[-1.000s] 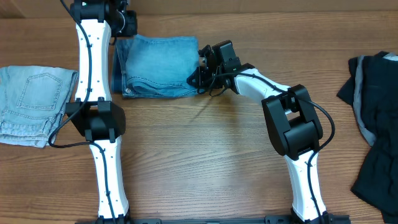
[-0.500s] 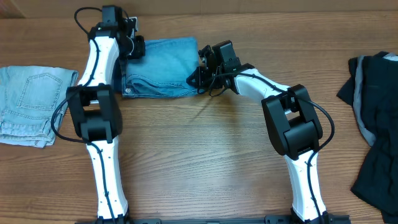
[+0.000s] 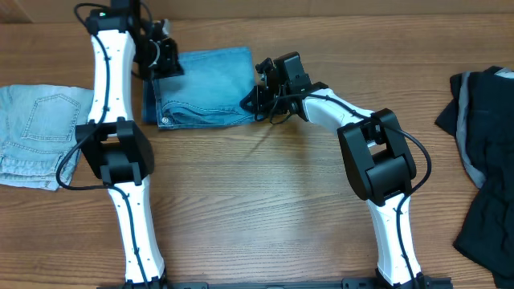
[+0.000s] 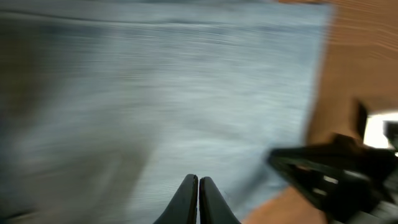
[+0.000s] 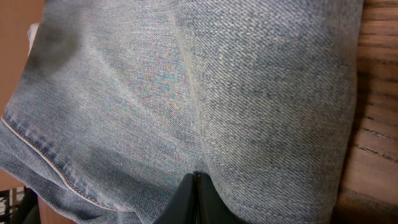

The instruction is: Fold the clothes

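The clothes, a pair of medium-blue jeans (image 3: 207, 88), lie folded into a compact rectangle at the back middle of the table. My left gripper (image 3: 173, 66) is over their back left corner. In the blurred left wrist view it (image 4: 198, 185) is shut just above the denim (image 4: 155, 93), with no cloth between the tips. My right gripper (image 3: 249, 101) is at the jeans' right edge. In the right wrist view it (image 5: 198, 180) is shut, tips pressed into a crease of the denim (image 5: 249, 93).
Paler light-blue jeans (image 3: 40, 132) lie at the table's left edge. A black garment with a grey edge (image 3: 486, 160) lies at the right edge. Bare wood (image 3: 257, 201) stretches in front of the folded jeans, between the two arm bases.
My left arm has moved down from near the table's back edge to above the jeans' left corner, and its jaws have closed. The right arm and the jeans have stayed still.
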Available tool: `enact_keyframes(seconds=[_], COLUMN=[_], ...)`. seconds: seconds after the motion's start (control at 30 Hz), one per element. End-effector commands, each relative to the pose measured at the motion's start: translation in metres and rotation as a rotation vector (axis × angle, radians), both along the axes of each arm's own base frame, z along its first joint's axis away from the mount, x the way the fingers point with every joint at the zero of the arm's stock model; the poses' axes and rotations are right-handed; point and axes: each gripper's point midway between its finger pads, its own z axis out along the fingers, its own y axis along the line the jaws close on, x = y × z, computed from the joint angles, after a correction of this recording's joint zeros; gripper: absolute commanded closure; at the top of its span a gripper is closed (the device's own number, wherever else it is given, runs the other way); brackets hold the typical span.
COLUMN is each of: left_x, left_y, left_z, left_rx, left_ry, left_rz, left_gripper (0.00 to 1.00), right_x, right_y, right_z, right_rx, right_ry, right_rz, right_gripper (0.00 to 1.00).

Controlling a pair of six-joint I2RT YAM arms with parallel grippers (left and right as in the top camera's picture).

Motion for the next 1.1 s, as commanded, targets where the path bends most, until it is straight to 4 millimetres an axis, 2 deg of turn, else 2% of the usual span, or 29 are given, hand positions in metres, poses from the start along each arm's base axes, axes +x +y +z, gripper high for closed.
enact_keyframes(seconds=[0.0, 0.13, 0.2, 0.3, 0.4, 0.47, 0.53, 0.63, 0.7, 0.77, 0.93, 1.03, 1.07], left_x=[-0.008, -0.038, -0.052, -0.087, -0.113, -0.113, -0.106, -0.103, -0.111, -0.113, -0.089, -0.062, -0.051], left_y=[-0.044, -0.054, -0.047, -0.040, -0.013, 0.013, 0.039, 0.090, 0.120, 0.137, 0.129, 0.108, 0.094], left_z=[0.018, -0.001, -0.021, -0.064, -0.105, -0.130, -0.135, -0.133, -0.132, -0.128, -0.090, -0.037, -0.017], left_rx=[-0.128, -0.090, -0.050, -0.029, 0.018, 0.004, -0.003, -0.023, -0.041, -0.104, -0.285, -0.312, -0.283], left_ry=[-0.004, 0.115, 0.193, 0.365, 0.473, 0.460, 0.428, 0.399, 0.407, 0.395, 0.268, 0.143, 0.081], left_rz=[-0.079, -0.147, -0.144, -0.141, -0.106, -0.045, 0.014, 0.119, 0.184, 0.245, 0.239, 0.177, 0.131], left_gripper=[0.92, 0.92, 0.92, 0.92, 0.92, 0.94, 0.94, 0.96, 0.96, 0.96, 0.96, 0.96, 0.96], right_x=[-0.018, -0.019, -0.018, -0.018, -0.018, -0.018, -0.019, -0.019, -0.019, -0.019, -0.017, -0.014, -0.010], right_y=[-0.014, -0.013, -0.013, -0.013, -0.013, -0.013, -0.014, -0.015, -0.016, -0.019, -0.025, -0.020, -0.014], right_z=[-0.061, -0.060, -0.060, -0.060, -0.060, -0.060, -0.061, -0.061, -0.061, -0.063, -0.065, -0.058, -0.045], right_rx=[-0.096, -0.089, -0.088, -0.089, -0.089, -0.089, -0.092, -0.093, -0.094, -0.104, -0.118, -0.091, -0.059], right_ry=[0.109, 0.112, 0.109, 0.109, 0.109, 0.110, 0.115, 0.116, 0.119, 0.123, 0.133, 0.124, 0.108], right_rz=[-0.031, -0.027, -0.027, -0.027, -0.027, -0.027, -0.026, -0.029, -0.031, -0.038, -0.053, -0.039, -0.018], right_gripper=[0.96, 0.96, 0.96, 0.96, 0.96, 0.96, 0.96, 0.96, 0.96, 0.96, 0.96, 0.96, 0.96])
